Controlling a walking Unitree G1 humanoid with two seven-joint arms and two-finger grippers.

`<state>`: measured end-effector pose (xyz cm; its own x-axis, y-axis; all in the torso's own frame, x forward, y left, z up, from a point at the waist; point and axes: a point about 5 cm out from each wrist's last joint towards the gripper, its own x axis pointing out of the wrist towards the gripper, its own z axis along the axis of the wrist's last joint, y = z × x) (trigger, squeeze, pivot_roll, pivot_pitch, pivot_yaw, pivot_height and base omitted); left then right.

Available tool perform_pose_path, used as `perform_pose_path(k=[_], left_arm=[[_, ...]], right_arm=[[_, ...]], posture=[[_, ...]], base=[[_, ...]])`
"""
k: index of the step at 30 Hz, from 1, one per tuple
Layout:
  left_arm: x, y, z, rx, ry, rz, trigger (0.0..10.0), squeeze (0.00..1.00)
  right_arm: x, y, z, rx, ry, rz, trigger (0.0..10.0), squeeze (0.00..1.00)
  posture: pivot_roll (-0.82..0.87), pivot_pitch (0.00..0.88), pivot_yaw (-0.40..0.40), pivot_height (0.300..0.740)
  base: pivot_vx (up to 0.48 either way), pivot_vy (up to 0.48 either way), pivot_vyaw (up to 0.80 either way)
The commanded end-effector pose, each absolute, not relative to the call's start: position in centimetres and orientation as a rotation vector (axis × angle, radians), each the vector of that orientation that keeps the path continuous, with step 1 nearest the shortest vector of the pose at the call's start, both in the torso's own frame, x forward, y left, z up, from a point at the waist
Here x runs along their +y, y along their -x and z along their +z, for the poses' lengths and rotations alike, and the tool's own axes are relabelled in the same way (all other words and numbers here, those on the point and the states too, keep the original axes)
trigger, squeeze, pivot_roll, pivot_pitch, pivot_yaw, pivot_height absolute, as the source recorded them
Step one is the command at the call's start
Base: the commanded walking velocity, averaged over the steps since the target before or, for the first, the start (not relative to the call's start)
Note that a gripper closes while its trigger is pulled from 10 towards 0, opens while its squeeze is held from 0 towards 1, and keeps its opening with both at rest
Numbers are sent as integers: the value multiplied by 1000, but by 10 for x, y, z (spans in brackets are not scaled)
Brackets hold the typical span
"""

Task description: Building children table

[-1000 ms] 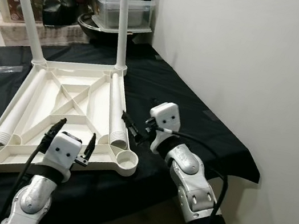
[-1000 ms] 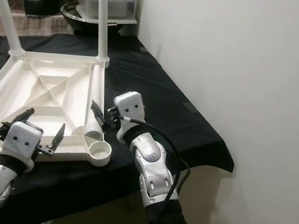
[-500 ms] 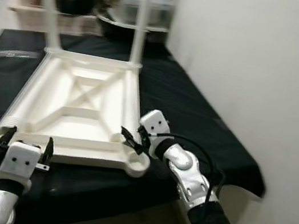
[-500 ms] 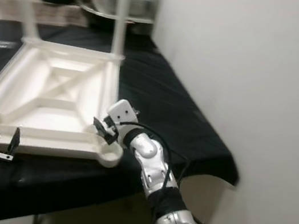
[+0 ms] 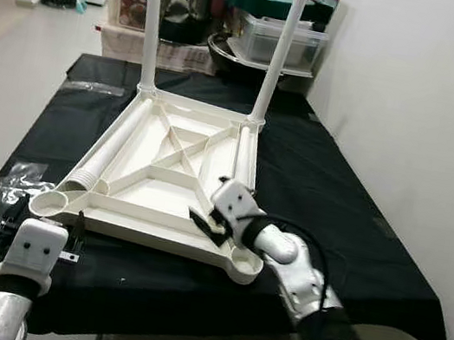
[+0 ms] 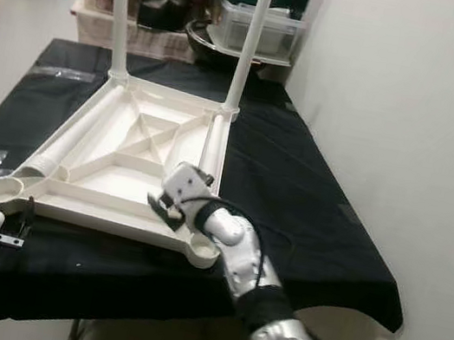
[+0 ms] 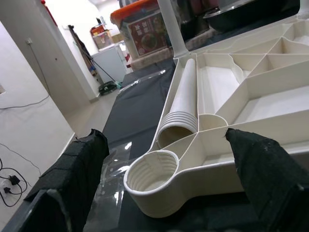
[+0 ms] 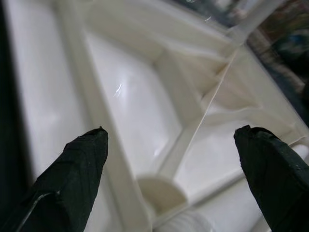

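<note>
The white table top [image 5: 165, 172] lies upside down on the black-covered table [image 5: 335, 207]. Two white legs [image 5: 147, 24] stand upright in its far corners. A loose leg [image 5: 112, 148] lies inside along the left rim, its ribbed end [image 7: 177, 126] toward me, and another [image 5: 242, 157] lies along the right rim. The near corner sockets [image 5: 50, 202] [image 5: 243, 265] are empty. My right gripper [image 5: 203, 223] is open low over the near right part of the top, with ribs [image 8: 183, 140] between its fingers. My left gripper [image 5: 39, 223] is open just in front of the near left socket [image 7: 152, 181].
A clear plastic bag [image 5: 18, 182] lies on the cloth at the left. Behind the table are stacked storage boxes and pots [image 5: 271, 19]. A white wall [image 5: 428, 126] runs along the right. Open floor [image 5: 19, 54] lies to the left.
The camera has pulled back and turned, so the whole table shows. My right gripper has moved from beside the right rim to over the near right ribs. The left gripper has drawn back before the near corner.
</note>
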<state>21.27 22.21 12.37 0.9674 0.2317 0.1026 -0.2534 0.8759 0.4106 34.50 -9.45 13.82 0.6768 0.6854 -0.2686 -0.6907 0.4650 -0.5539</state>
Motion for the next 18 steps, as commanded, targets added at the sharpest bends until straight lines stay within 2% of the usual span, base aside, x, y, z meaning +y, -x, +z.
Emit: perform_pose_path(k=[1, 2, 4, 8, 18], left_arm=[[218, -214, 119, -39, -432, 228, 10000, 0], [217, -216, 118, -38, -431, 221, 10000, 0], [217, -216, 118, -38, -431, 221, 10000, 0], [210, -219, 115, -39, -427, 198, 10000, 0], [210, -225, 117, -51, -427, 196, 10000, 0]], right_arm=[[-106, -342, 137, 35, 752, 902, 10000, 0], [-116, -344, 140, 55, 757, 903, 10000, 0], [-116, -344, 140, 55, 757, 903, 10000, 0], [-133, -348, 142, 96, 786, 902, 10000, 0], [-140, -364, 142, 154, 779, 760, 10000, 0]], posture=[[132, 0, -123, 740], [121, 0, -119, 740], [121, 0, -119, 740], [118, 0, -118, 740], [130, 0, -121, 740]], base=[[0, 0, 0], [0, 0, 0], [0, 0, 0], [0, 0, 0], [0, 0, 0]])
